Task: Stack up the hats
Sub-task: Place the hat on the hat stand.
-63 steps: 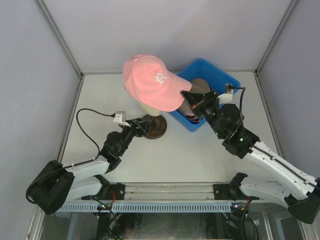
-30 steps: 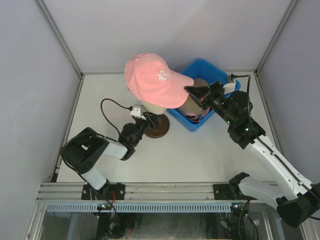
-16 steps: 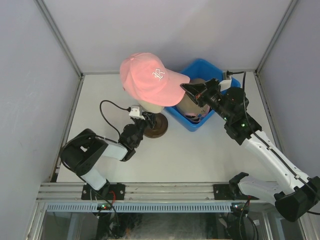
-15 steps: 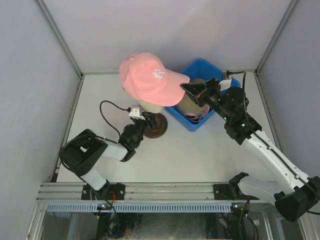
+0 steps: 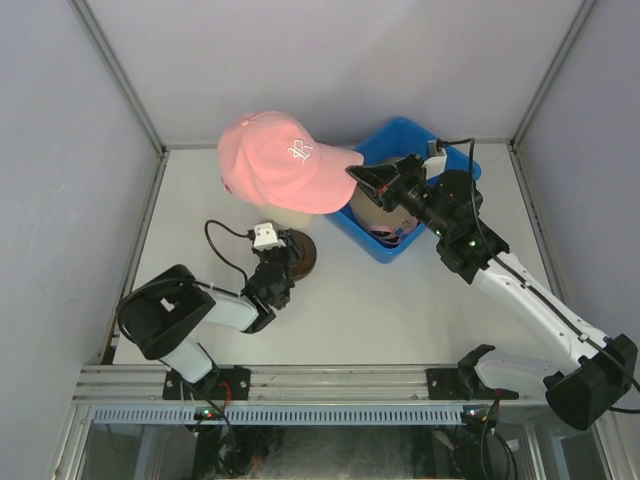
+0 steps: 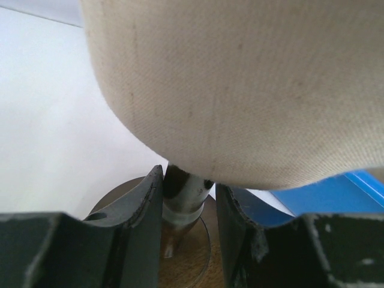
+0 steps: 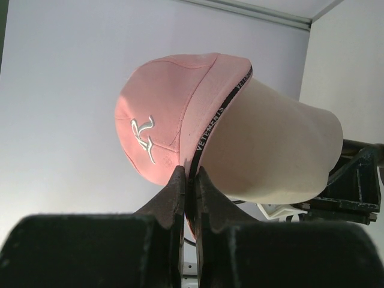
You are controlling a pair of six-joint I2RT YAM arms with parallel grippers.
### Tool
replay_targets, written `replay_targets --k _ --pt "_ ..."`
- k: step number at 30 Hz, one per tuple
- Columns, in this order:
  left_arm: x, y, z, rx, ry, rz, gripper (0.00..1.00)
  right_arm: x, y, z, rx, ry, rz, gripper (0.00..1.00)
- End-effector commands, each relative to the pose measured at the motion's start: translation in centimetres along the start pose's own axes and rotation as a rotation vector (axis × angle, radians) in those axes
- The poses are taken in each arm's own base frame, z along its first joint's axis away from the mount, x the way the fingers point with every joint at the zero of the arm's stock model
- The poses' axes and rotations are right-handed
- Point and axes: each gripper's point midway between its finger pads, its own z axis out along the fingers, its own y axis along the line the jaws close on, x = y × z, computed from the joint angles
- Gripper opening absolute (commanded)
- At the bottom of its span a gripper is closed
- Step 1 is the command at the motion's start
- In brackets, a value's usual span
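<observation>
The pink cap sits up on the beige mannequin head, left of centre in the upper half of the overhead view, with its brim pointing right toward the blue bin. The right tool meets the cap at the tip of that brim. In the right wrist view its two fingers are almost fully closed, with only a thin slit between them, and the brim's edge is pinched in that slit. The crown with its white stitched logo rises to the upper left above them.

The left tool is low, under the head. Its jaws are narrowly apart and clasp the thin stem that joins the head to the round brown base. The left finger lies against the stem, and a sliver of shadow shows at the right one.

The base stands on the white counter, just beside the bin's near left corner. Inside the bin a tan cap shows, partly hidden behind the right tool.
</observation>
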Motion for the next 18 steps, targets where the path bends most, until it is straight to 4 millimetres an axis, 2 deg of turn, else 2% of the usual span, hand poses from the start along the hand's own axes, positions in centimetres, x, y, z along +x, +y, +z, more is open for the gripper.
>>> replay_targets --k 1,9,14,18 --pt "-5.1 2.4 -0.1 -0.194 -0.163 -0.174 0.00 -0.5 4.4 0.0 -0.120 -0.025 0.001 0.00" --pt "-5.2 3.2 -0.2 -0.260 -0.178 -0.211 0.00 -0.2 2.6 0.4 -0.078 -0.014 0.003 0.00" --pt "-4.8 3.7 -0.3 -0.282 -0.180 -0.240 0.00 -0.3 0.2 0.9 -0.039 -0.012 0.035 0.00" --pt "-4.6 3.8 -0.3 -0.292 -0.183 -0.265 0.00 0.3 -2.1 1.7 0.001 0.008 0.061 0.00"
